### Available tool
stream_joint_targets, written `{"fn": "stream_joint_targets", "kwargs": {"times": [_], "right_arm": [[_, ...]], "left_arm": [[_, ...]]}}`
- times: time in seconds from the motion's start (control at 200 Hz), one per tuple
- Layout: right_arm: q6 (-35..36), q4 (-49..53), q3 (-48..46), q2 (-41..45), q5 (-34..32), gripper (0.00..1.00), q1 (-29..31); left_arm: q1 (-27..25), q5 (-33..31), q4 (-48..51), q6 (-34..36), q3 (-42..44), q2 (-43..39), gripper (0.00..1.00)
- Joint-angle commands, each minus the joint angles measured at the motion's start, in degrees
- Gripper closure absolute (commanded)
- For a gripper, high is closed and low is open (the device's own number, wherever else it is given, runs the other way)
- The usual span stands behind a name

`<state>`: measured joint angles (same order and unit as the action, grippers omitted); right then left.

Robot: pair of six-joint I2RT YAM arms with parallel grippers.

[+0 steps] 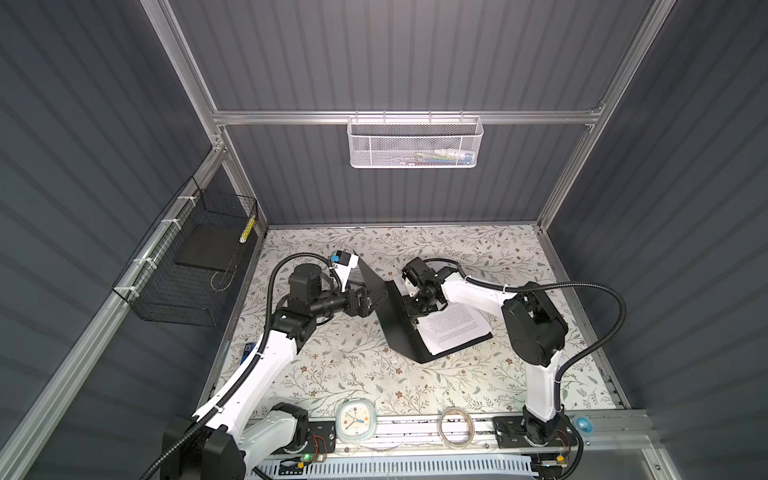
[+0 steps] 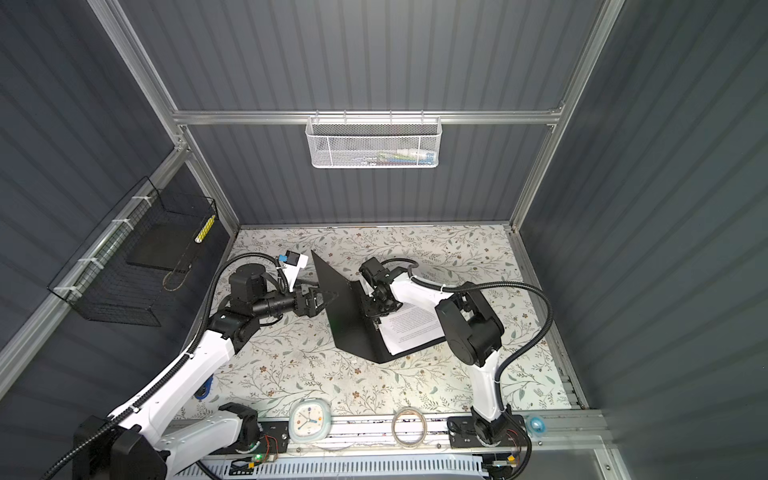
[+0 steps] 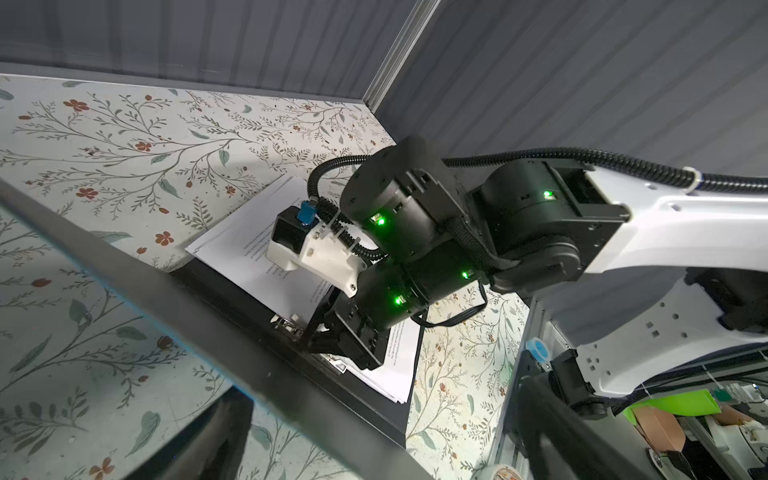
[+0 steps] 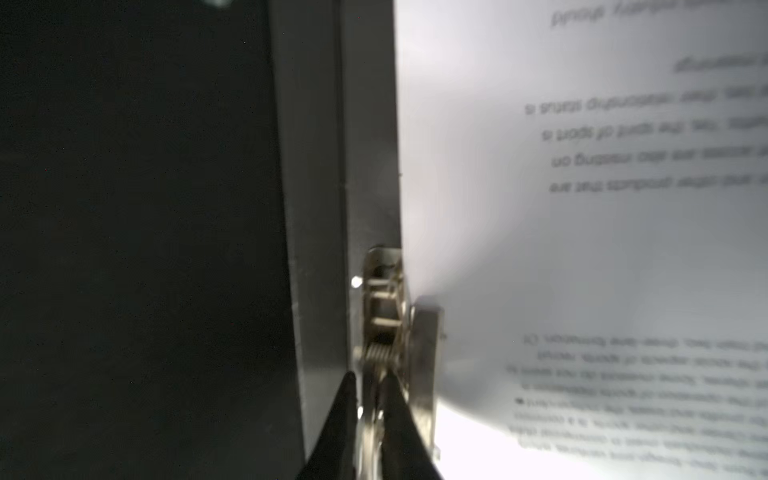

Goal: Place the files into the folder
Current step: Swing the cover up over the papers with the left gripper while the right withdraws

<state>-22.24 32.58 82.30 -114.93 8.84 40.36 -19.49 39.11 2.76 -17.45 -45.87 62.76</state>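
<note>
The folder (image 1: pixel 384 320) lies open on the floral table, and its left cover (image 2: pixel 340 307) stands raised with the black inner face showing. The files (image 1: pixel 453 328), white printed sheets, lie on the flat right half (image 3: pixel 249 245). My left gripper (image 1: pixel 376 299) is open at the raised cover's outer side, and in the left wrist view the cover's edge crosses between its wide jaws (image 3: pixel 374 449). My right gripper (image 1: pixel 413 318) points down at the spine. Its black fingertips (image 4: pixel 370 378) flank the metal clip (image 4: pixel 382 311) with a narrow gap, and a pinch cannot be made out.
A black wire basket (image 1: pixel 166 299) hangs on the left wall with a dark slab (image 1: pixel 208 249) in it. A white mesh basket (image 1: pixel 415 141) hangs on the back wall. A clock (image 1: pixel 355 422) and a tape roll (image 1: pixel 456 427) lie on the front rail.
</note>
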Motion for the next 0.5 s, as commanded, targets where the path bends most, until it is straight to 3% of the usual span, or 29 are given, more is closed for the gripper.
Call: {"fn": "stream_joint_targets", "kwargs": {"times": [0.0, 0.06, 0.26, 0.495], "right_arm": [[1.0, 1.1, 1.4, 2.2, -1.9, 0.73, 0.0], [1.6, 1.3, 1.7, 3.4, -3.0, 0.65, -0.1], [4.0, 0.8, 0.2, 8.9, -2.5, 0.56, -3.9], [1.8, -9.1, -15.4, 23.2, 3.6, 0.51, -13.5]], "left_arm": [[-0.5, 2.4, 1.1, 1.8, -2.6, 1.2, 0.01], [-0.7, 2.5, 1.5, 2.2, -3.3, 1.7, 0.01], [-1.1, 2.1, 2.3, 2.6, -5.5, 2.6, 0.01], [-4.2, 0.6, 2.2, 2.8, -8.5, 6.0, 0.01]]}}
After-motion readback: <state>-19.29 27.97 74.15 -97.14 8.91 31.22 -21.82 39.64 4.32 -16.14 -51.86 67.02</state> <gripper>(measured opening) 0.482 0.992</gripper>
